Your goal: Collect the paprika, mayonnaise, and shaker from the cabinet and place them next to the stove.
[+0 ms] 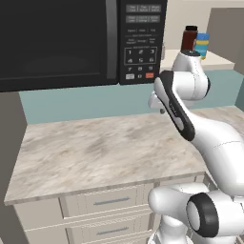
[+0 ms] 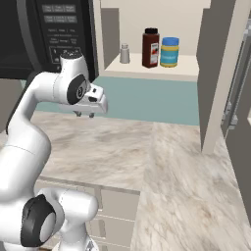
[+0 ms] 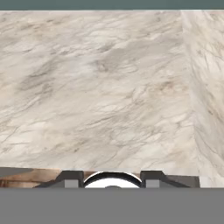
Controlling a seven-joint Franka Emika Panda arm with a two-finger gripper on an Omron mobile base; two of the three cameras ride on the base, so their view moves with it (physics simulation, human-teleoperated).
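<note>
currently jaws [image 2: 84, 113] open and empty, pointing down at the bare surface [image 2: 166, 162]. paprika [image 2: 150, 47], mayonnaise [image 2: 169, 52] and shaker [image 2: 125, 53] stand upright on the cabinet [image 2: 162, 73] shelf, above and beyond the jaws.

I am in a kitchen. A marbled stone countertop [image 2: 162, 162] runs along a teal backsplash [image 2: 147, 100] and turns a corner. Drawer fronts with silver handles [image 1: 112, 201] sit below it. A black microwave with a keypad [image 1: 141, 40] hangs above, beside a beige open cabinet [image 2: 157, 71] holding condiment containers.
</note>
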